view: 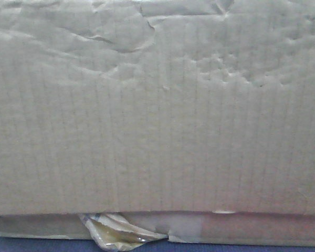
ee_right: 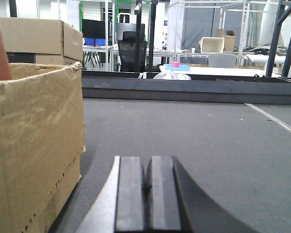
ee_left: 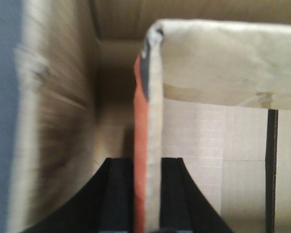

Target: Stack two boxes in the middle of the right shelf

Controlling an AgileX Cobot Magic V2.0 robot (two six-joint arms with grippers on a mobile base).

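Front view: two brown corrugated cardboard boxes. The large creased box [view: 157, 115] rests on the flatter box [view: 252, 228] with peeling yellowish tape, and both are cut off at the frame edges.

Left wrist view: the left hand [ee_left: 146, 199] is clamped on the thin edge of a cardboard flap with a red-orange face.

Right wrist view: the right hand [ee_right: 145, 194] is clenched on nothing, over a grey surface [ee_right: 208, 145].

Our left hand [ee_left: 146, 167] showed two matte black fingers flaring outward at the base; our right hand [ee_right: 146, 167] had blocky black ones.

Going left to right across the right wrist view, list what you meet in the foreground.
box → right pincer, shut → pale stripe on the grey surface
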